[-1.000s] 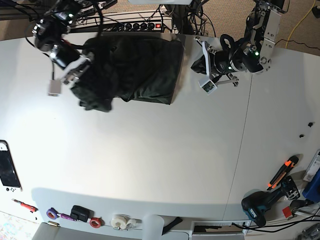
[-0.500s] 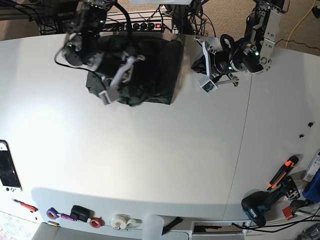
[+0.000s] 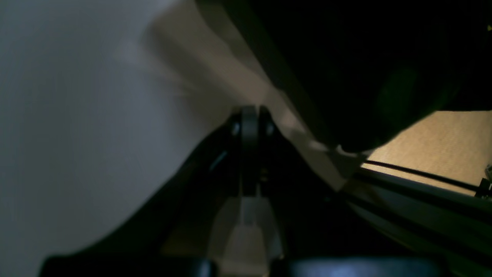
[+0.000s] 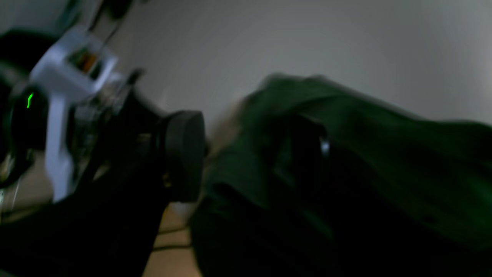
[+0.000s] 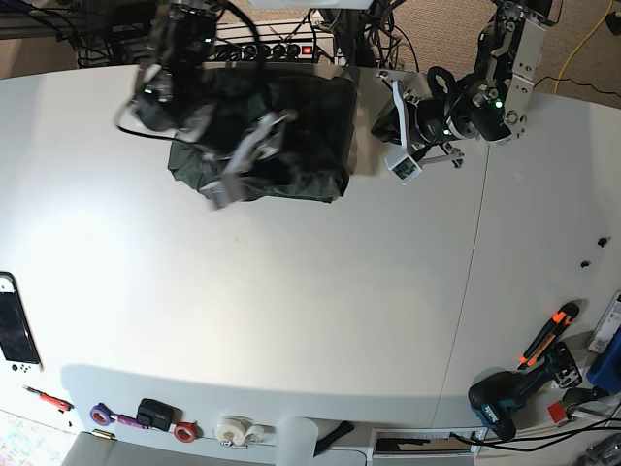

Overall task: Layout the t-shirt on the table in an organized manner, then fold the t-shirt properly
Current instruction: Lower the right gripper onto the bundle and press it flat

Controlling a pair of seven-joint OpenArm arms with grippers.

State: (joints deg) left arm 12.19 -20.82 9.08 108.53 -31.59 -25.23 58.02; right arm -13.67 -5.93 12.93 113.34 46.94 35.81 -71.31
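Note:
The dark green t-shirt (image 5: pixel 310 126) lies folded into a rough rectangle at the back of the white table (image 5: pixel 291 311). My right gripper (image 5: pixel 247 160) hovers over the shirt's middle, smeared by motion, so its jaws cannot be read. The right wrist view is blurred too, with rumpled green t-shirt (image 4: pixel 365 173) filling its right side and the other arm (image 4: pixel 65 115) at its left. My left gripper (image 5: pixel 398 136) rests just right of the shirt, apart from it. In the left wrist view the left gripper (image 3: pixel 250 123) is shut with nothing in it.
A power strip (image 5: pixel 281 49) and cables run behind the shirt. A smartphone lies at the left edge. Tape rolls (image 5: pixel 238 429) and small tools line the front edge. A drill (image 5: pixel 505 403) and an orange-handled tool (image 5: pixel 548 330) sit front right. A dark seam (image 5: pixel 475 262) crosses the table.
My right arm swung in from the left, carrying the shirt's hanging left part over onto the rest. The shirt now lies narrower and flatter. The left arm has not moved.

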